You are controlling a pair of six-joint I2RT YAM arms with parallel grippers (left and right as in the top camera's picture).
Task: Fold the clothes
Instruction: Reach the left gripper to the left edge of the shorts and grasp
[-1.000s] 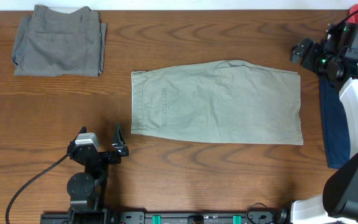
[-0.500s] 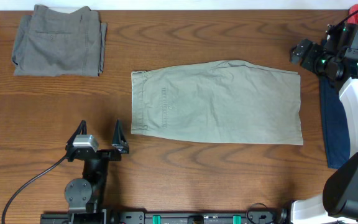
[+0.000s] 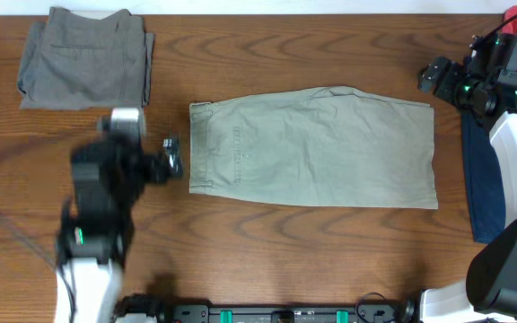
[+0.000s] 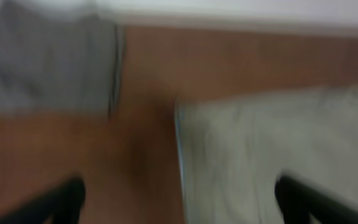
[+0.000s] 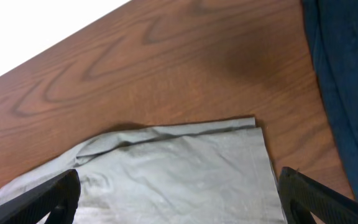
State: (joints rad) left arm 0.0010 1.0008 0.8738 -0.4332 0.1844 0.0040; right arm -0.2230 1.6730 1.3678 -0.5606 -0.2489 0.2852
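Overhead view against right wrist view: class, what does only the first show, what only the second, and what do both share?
Only the overhead: the folded grey shorts at the table's far left corner, the blurred left arm, and the waistband end of the khaki shorts. Only the right wrist: no new object, just a close look at creases near the khaki shorts' corner. Both: the khaki shorts, the navy garment and the wooden table.

I'm looking down at pale khaki shorts [image 3: 312, 148] lying flat on the table [image 3: 330, 251], my left gripper [image 3: 174, 158] hovering, blurry, just beside their waistband [image 3: 201, 148], grey shorts [image 3: 83, 58] sitting folded top-left, navy garment [image 3: 481, 179] lying far right.
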